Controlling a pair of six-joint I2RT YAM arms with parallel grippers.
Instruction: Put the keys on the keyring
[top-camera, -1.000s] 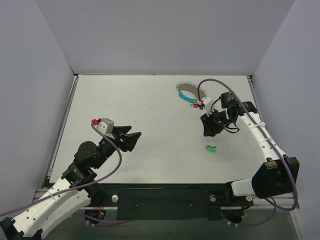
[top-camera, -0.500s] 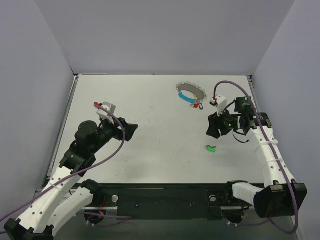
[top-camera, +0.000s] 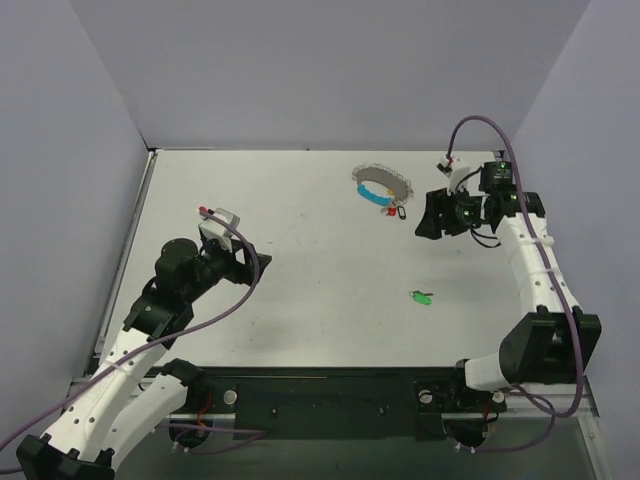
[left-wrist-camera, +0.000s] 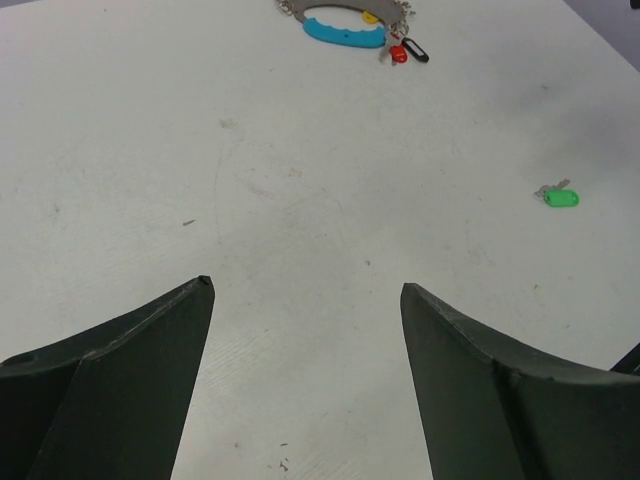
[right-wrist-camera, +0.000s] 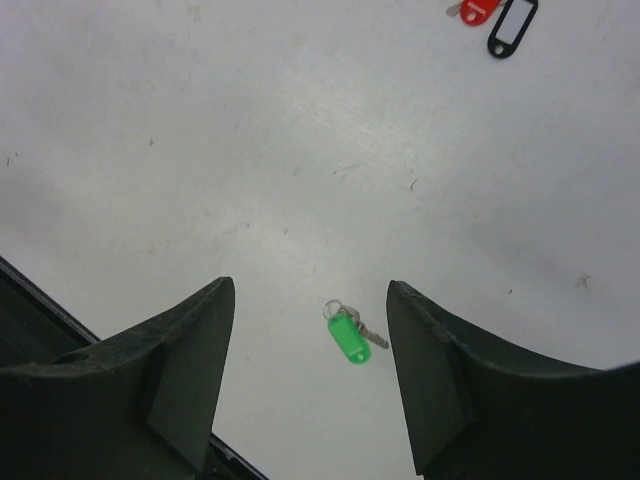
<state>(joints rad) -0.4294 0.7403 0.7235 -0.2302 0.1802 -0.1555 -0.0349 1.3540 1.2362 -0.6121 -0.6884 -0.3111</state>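
- Top external view: the green key (top-camera: 421, 297) lies alone on the white table (top-camera: 290, 240), at about 4 o'clock from the table's middle and touched by nothing.
- The keyring (top-camera: 383, 187), silvery with a light-blue segment, rests flat at 11 o'clock from that key and well apart from it.
- A red key (right-wrist-camera: 480, 8) and a black tag (right-wrist-camera: 512, 25) lie side by side at the ring's 4 o'clock edge; whether they hang on it I cannot tell.
- The right gripper (top-camera: 432, 215) hovers at 12 o'clock from the green key, jaws spread wide and empty.
- The left gripper (top-camera: 252, 266) sits far off at 9 o'clock, its fingers (left-wrist-camera: 150, 330) likewise parted, holding nothing.
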